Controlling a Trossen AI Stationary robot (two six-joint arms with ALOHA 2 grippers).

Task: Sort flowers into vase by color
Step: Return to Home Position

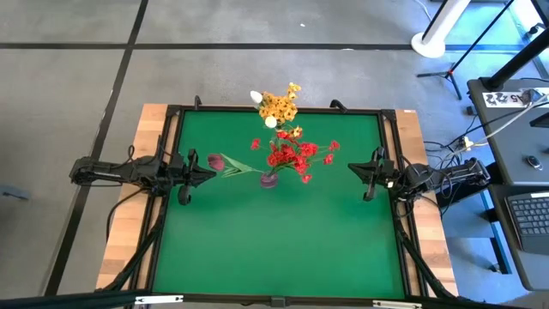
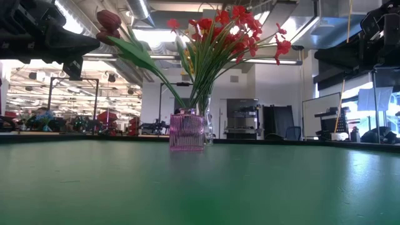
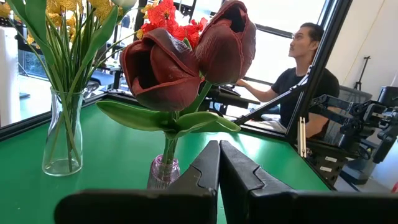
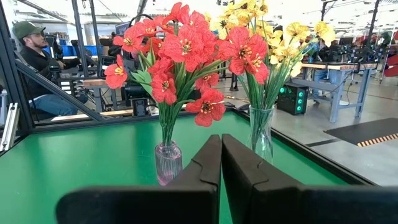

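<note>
Left gripper (image 3: 219,146) closed, near dark red buds (image 3: 186,62).

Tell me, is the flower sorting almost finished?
It looks finished. The red blossoms and dark red tulips stand in the violet vase; the yellow flowers, with white buds, stand in the transparent vase. Nothing is in hand: the left gripper and right gripper are shut and empty at the sides of the table. No loose flower lies on it, so probably only parking the arms remains.

Grey floor (image 1: 60,86) beyond green table (image 1: 283,249)
</note>
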